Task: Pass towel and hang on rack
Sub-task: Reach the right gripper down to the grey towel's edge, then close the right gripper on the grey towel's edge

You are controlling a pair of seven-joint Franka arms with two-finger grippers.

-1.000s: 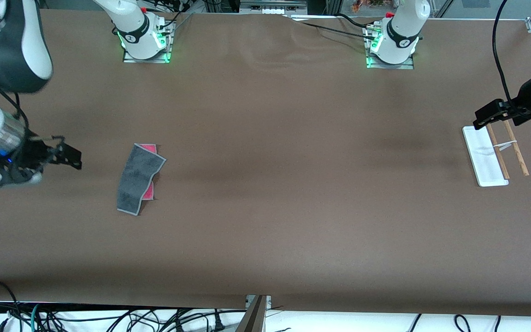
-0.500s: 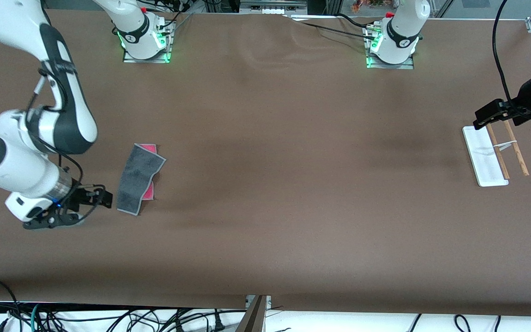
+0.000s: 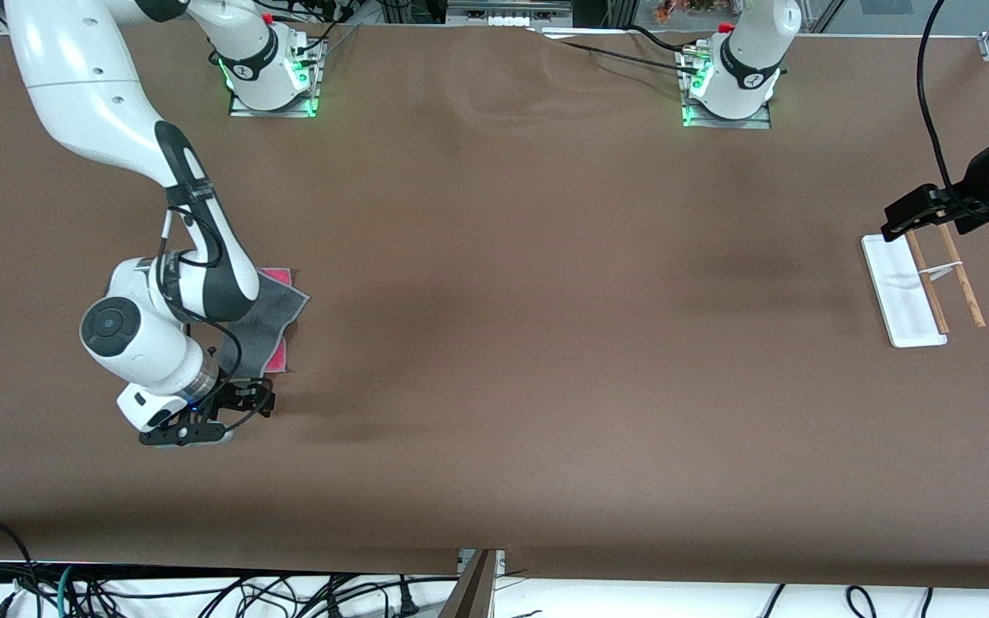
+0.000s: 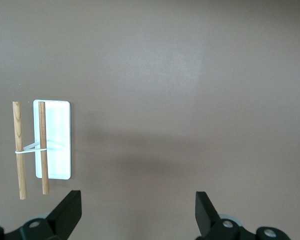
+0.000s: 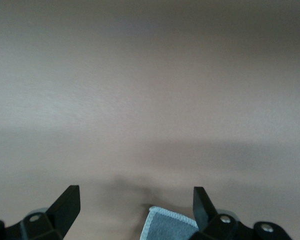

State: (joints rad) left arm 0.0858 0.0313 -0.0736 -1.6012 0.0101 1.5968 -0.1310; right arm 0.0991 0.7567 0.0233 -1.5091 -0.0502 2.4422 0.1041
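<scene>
The right gripper (image 3: pixel 245 402), fingers spread, hangs over the towel (image 3: pixel 276 309)'s near corner to pinch it, while the left gripper (image 3: pixel 907 219), also spread, waits above the rack (image 3: pixel 911 300) for the handover.

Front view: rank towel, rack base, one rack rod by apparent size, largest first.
1. towel, largest though the right arm partly covers it
2. rack base
3. rod, as long as the base or nearly, far thinner
</scene>
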